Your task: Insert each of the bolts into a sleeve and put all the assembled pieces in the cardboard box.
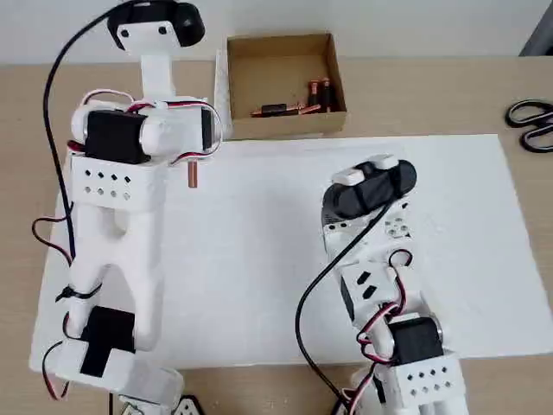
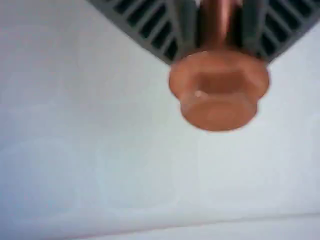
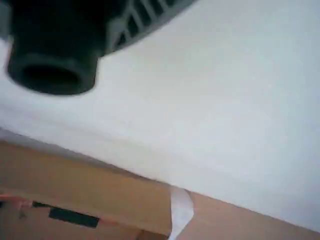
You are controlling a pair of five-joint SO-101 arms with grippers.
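High view: two parts are held up, not yet joined

A shiny copper bolt (image 2: 218, 92) with a wide six-sided head is gripped tight by the jaws of the left arm (image 1: 112, 216). Its head is pointed away from the jaws. The bolt is held over the big white paper sheet (image 1: 259, 277), near the brown cardboard box (image 1: 285, 124). A short black tube-shaped sleeve (image 3: 50, 65) is pinched in the jaws of the right arm (image 1: 380, 285), and its open end can be seen. It is held over the paper too, well apart from the bolt. A few copper bolts already fitted in black sleeves (image 1: 298, 108) are laid inside the box. The box is set on the light wooden table (image 1: 26, 104) at the paper's far edge. Black-handled scissors (image 1: 531, 121) are laid on the table, off to one side.
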